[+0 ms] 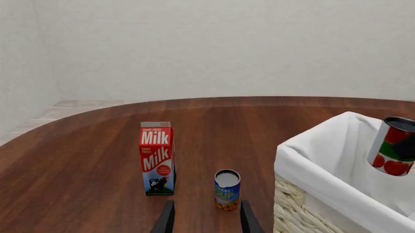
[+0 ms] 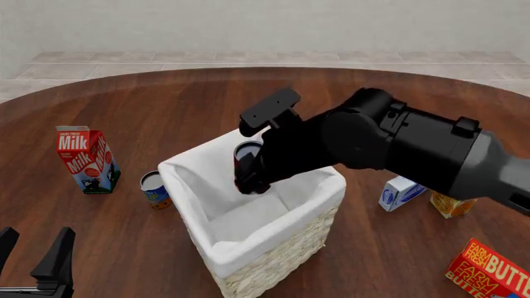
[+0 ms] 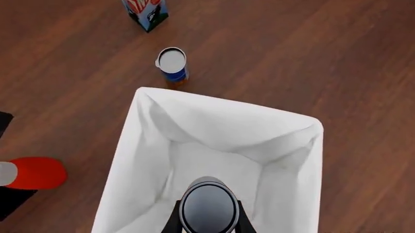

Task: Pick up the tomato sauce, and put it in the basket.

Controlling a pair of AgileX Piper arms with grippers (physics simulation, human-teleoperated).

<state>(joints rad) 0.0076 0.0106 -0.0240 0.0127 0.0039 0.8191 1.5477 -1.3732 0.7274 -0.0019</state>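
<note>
The tomato sauce can (image 2: 245, 157), red and green with a grey top, is held in my right gripper (image 2: 248, 171) above the inside of the basket (image 2: 273, 248). In the right wrist view the can's grey top (image 3: 209, 207) sits between the fingers, over the white lining (image 3: 214, 141). The can also shows in the left wrist view (image 1: 392, 146), hanging above the basket's rim (image 1: 311, 160). My left gripper (image 2: 33, 261) is open and empty at the table's near left edge; its fingertips (image 1: 167, 221) show low in the left wrist view.
A red and blue milk carton (image 2: 87, 159) stands at the left. A blue-and-orange can (image 2: 154, 189) stands between it and the basket. A blue-white carton (image 2: 401, 193), an orange box (image 2: 451, 205) and a red butter box (image 2: 493, 268) lie to the right.
</note>
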